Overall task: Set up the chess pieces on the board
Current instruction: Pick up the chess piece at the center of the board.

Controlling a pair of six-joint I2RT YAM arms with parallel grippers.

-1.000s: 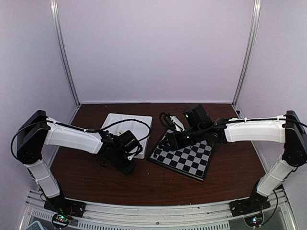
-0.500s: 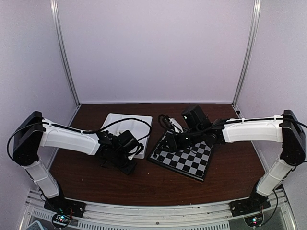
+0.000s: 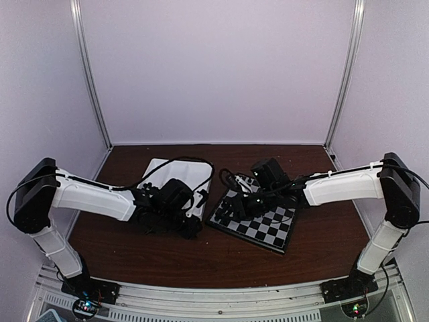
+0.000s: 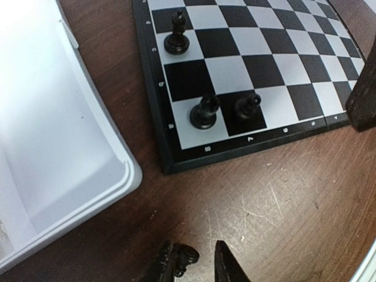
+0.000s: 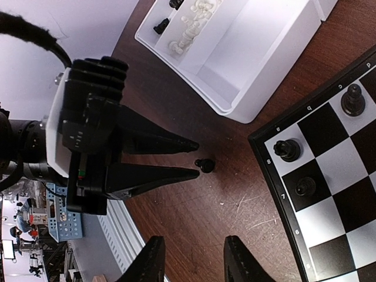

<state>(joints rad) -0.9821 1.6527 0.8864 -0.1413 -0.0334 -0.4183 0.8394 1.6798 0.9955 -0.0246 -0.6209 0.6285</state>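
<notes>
Shows the left pincer (image 5: 197, 157) low over the brown counter (image 4: 264, 194), arm stretched flat from the left, fingers parted and straddling one tiny black chessman (image 5: 204, 165) without clamping it. Just beyond, shows the board (image 4: 264, 64): black and pale grey squares, thin black rim, three black chessmen (image 4: 204, 111) clustered at the corner beside that pincer. Shows the right pincer (image 5: 194, 244) hovering near that corner, released, grasping nothing. Farther back, shows a white tray (image 4: 59, 117) holding white and black pieces (image 5: 188, 29).
</notes>
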